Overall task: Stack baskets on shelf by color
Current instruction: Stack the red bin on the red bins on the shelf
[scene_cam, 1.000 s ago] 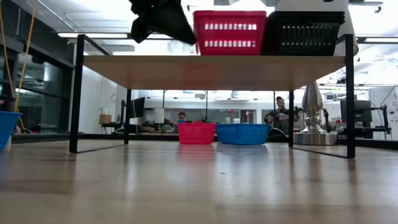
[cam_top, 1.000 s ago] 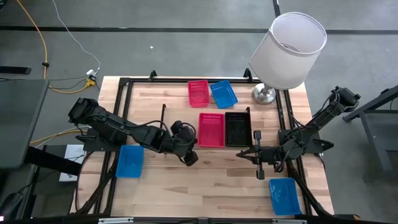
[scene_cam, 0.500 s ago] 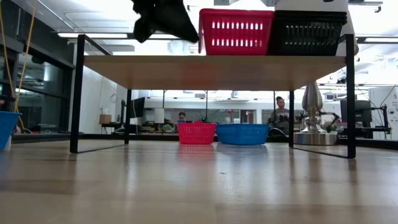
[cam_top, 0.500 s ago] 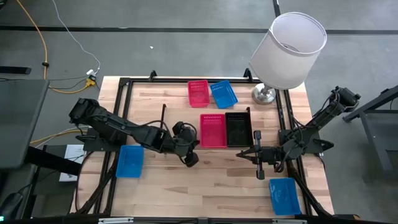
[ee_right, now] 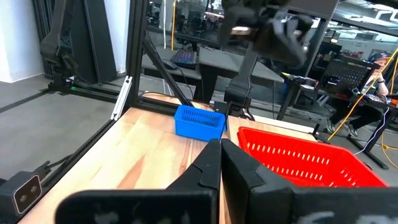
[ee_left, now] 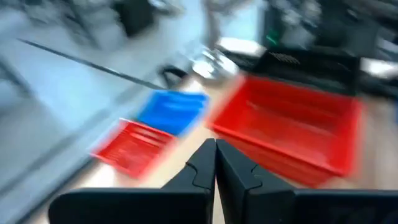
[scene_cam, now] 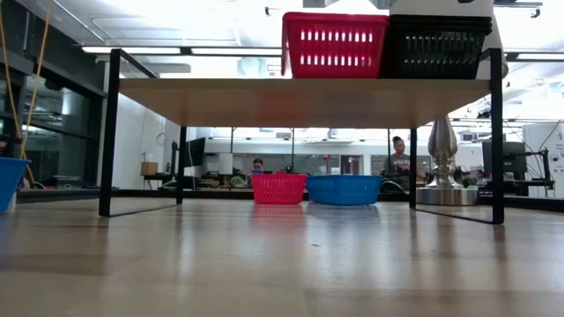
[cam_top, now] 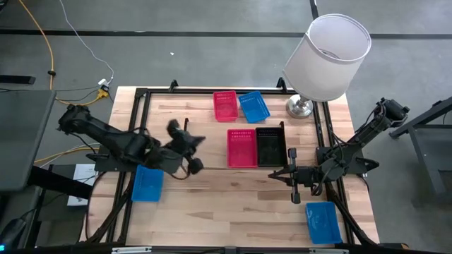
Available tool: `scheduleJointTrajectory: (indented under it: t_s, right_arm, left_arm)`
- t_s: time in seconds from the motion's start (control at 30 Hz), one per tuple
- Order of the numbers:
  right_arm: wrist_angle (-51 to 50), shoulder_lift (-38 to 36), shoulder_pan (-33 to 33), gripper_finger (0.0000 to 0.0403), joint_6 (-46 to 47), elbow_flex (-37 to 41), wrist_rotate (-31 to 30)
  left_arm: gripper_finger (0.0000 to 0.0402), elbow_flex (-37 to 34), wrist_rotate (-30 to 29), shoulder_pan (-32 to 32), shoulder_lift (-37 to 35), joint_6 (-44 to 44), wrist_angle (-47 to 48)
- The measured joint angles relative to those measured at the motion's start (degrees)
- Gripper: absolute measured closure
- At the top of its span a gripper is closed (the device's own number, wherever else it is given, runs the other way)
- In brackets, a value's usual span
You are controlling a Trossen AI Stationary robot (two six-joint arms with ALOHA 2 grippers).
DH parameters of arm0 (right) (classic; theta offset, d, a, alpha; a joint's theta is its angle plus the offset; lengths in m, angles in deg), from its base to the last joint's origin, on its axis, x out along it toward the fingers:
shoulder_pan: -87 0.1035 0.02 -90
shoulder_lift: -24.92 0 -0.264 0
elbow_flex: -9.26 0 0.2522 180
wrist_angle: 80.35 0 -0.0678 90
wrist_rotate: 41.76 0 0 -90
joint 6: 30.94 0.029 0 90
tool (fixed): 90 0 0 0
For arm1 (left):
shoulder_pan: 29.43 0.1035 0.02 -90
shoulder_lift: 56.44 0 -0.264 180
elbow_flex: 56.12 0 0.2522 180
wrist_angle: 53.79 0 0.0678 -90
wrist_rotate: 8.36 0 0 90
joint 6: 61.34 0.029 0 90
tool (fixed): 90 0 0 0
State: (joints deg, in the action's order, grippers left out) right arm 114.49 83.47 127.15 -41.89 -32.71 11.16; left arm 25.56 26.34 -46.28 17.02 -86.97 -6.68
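On the shelf, a red basket and a black basket are seen side by side, touching; the low view shows both resting on the light wood top. A smaller-looking red basket and a blue basket lie on the table beyond the shelf, near the lamp. Two more blue baskets are left on the table, one beside the left arm and one near the right arm. The left gripper is held over the shelf's bare left part, fingers pressed together and empty. The right gripper is parked off the shelf's right end, likewise closed on nothing. The step in hand is judged to be a reach for another basket; the fingers must first be parted, and a blue basket fetched to start the third pile.
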Motion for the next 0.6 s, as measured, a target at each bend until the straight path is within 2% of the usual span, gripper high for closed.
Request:
scheduleJointTrajectory:
  t_s: [0.07,0.13,0.33,0.47,0.6]
  right_arm:
    - [0.09,0.0,-0.01,0.0403,-0.01,0.0,0.0]
    - [0.4,0.0,-0.01,0.0403,-0.35,0.0,0.0]
    - [0.79,0.0,-0.04,0.0403,-0.95,0.0,0.0]
    - [0.76,0.0,-0.04,0.0403,-1.08,0.0,0.0]
    - [0.76,0.0,-0.04,0.0403,-1.08,0.0,0.0]
  left_arm:
    - [0.04,0.02,-4.95,0.77,-1.02,0.69,-0.07]
    - [0.0395,-0.02,-5.51,3.51,-1.7,0.93,-0.21]
    - [0.0351,0.0,4.35,19.03,-0.33,0.75,-2.43]
    - [0.0304,-0.02,10.92,29.37,2.72,0.33,-7.28]
    - [0.0253,-0.02,16.12,36.41,5.71,-2.46,-12.25]
